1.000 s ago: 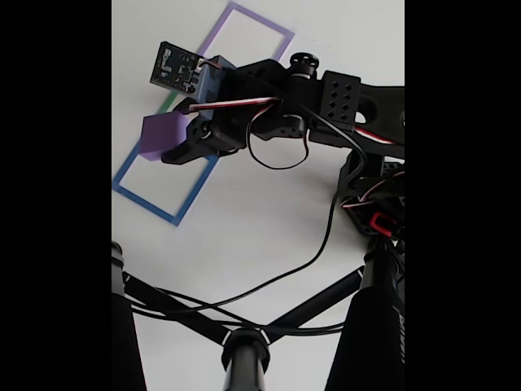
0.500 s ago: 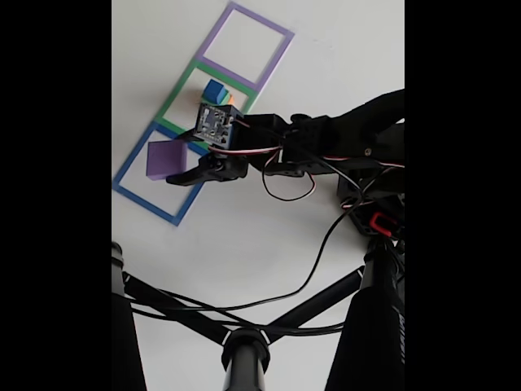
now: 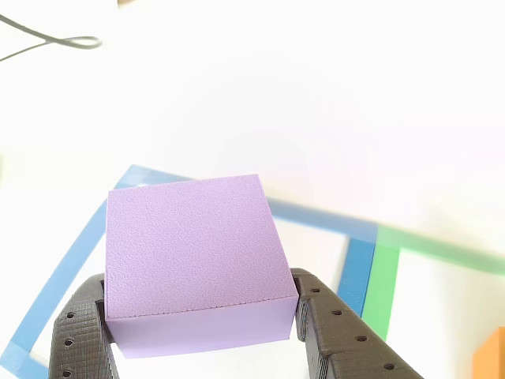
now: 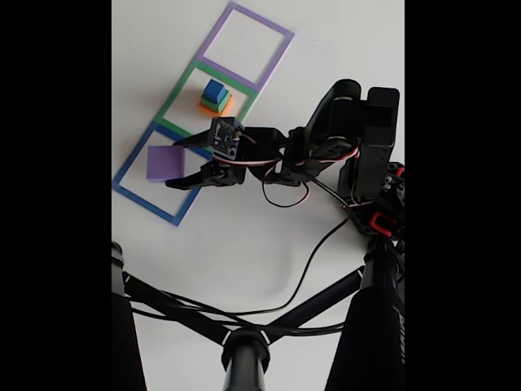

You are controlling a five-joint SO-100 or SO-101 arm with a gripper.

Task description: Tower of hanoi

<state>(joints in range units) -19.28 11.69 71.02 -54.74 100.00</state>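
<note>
A purple cube [image 3: 193, 245] is held above the white table over the blue square outline [image 3: 359, 268]; the fixed view shows the purple cube [image 4: 163, 163] over that same outline. My gripper [image 3: 197, 280] hugs its near end, a dark finger [image 3: 79, 332] pressed to each side, so it is shut on the cube. From the fixed view, my gripper [image 4: 175, 163] reaches in from the right. A small stack [image 4: 216, 96], blue cube on green on orange, stands in the green square outline [image 4: 186, 85]. An orange corner [image 3: 493, 355] shows at the other view's right edge.
A purple square outline [image 4: 244, 45] lies beyond the green one, with nothing inside it. The arm's base and cables [image 4: 370, 204] are at the right. Black tripod legs [image 4: 244, 350] cross the lower part of the fixed view.
The arm came down to the left with the purple cube, from above the squares to a lower place over the blue outline. The stack in the green square came into view.
</note>
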